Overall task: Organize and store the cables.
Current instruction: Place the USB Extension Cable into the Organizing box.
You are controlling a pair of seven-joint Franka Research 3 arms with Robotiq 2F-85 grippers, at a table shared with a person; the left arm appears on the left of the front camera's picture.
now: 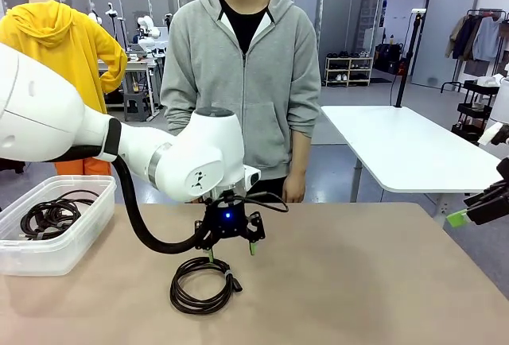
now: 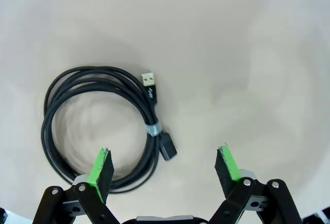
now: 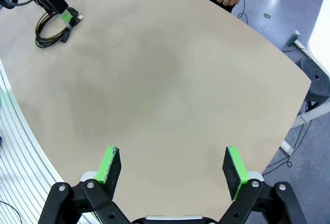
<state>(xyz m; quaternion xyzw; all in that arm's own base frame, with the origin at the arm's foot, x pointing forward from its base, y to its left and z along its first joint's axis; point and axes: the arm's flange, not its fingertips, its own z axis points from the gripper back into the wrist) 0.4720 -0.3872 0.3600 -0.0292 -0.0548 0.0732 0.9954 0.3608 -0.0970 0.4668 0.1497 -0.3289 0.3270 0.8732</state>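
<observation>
Left gripper point(image 1: 231, 248) hangs just above a coiled black USB cable point(image 1: 202, 284) on the tan table point(image 1: 358, 281), its green-padded fingers point(image 2: 101, 172) spread apart and holding nothing (one finger lies over the coil's rim in the wrist view). Right gripper point(image 3: 173, 168), likewise spread and holding nothing, sits at the table's right edge. More coiled cables point(image 1: 49, 215) lie in a clear plastic bin point(image 1: 56, 253) at left. A person's hand point(image 1: 293, 189) hangs at the far edge.

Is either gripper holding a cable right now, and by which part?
Nothing is held. The left gripper hangs open above the coiled cable on the table; the right gripper is open over bare tabletop.
</observation>
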